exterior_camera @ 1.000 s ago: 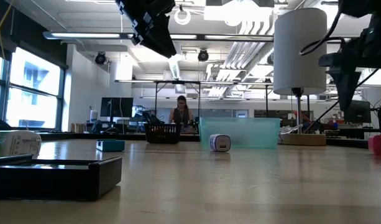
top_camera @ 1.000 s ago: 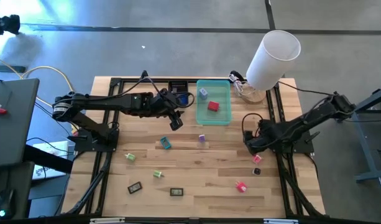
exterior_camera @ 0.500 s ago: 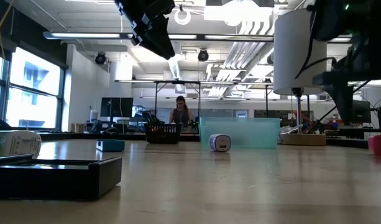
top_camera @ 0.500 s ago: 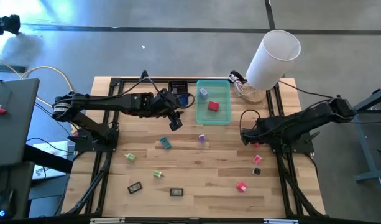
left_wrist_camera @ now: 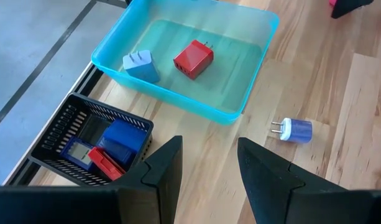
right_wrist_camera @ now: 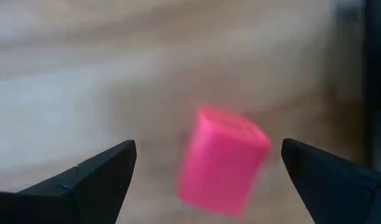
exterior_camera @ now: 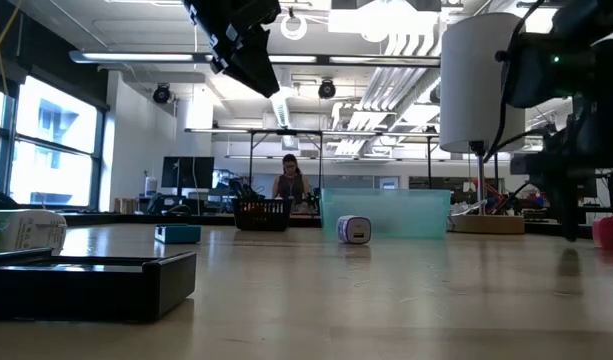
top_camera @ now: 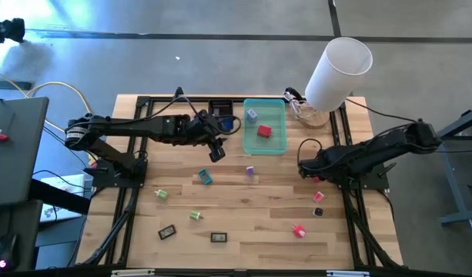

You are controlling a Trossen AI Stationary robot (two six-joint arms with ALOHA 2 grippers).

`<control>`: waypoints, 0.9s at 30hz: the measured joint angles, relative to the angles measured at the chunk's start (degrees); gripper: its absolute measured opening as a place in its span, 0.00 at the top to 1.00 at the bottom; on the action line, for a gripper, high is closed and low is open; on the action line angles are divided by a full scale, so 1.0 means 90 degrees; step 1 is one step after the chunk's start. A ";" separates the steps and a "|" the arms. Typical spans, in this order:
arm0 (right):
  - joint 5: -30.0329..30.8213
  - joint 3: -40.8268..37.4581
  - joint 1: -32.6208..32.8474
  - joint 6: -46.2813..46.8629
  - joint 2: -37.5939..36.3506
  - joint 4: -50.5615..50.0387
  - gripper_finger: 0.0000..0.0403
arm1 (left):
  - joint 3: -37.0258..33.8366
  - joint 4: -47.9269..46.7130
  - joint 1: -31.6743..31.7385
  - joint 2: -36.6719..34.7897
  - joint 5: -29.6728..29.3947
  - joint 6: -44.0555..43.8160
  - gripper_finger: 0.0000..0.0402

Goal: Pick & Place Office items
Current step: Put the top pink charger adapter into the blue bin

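Pink and blocky, one office item [right_wrist_camera: 222, 160] lies on the wooden desk [top_camera: 251, 208] at about four o'clock from the desk's middle, between the widely spread fingers of the right gripper [top_camera: 304, 171], which hangs just above it and holds nothing. The left gripper [top_camera: 218, 152] hovers at about eleven o'clock, partly open and empty, near the teal tray [left_wrist_camera: 243, 99] holding a red plug block [left_wrist_camera: 193, 60] and a pale blue one [left_wrist_camera: 140, 65], with a black basket [left_wrist_camera: 59, 134] beside it. A purple plug [left_wrist_camera: 293, 130] lies near the tray, and green, teal and black pieces are scattered from seven to nine o'clock.
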 joint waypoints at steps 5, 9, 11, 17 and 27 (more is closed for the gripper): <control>0.0416 -0.0166 -0.0218 -0.0389 -0.0007 0.0458 0.03 | 0.0000 -0.0002 0.0000 0.0000 0.0000 -0.0002 0.63; 0.0321 -0.0221 -0.0406 -0.0681 -0.0011 0.0628 0.04 | 0.0000 -0.0003 0.0000 0.0000 0.0000 -0.0002 0.63; 0.0209 -0.0224 -0.0468 -0.0763 -0.0009 0.0647 0.07 | -0.0002 -0.0005 0.0000 0.0000 0.0000 -0.0002 0.63; 0.0068 -0.0236 -0.0493 -0.0843 -0.0009 0.0659 0.26 | -0.0002 -0.0005 0.0000 0.0000 0.0000 -0.0039 0.63; -0.0144 -0.0227 -0.0495 -0.1406 -0.0009 0.0710 0.64 | -0.0002 0.0017 0.0000 0.0000 0.0000 -0.0053 0.63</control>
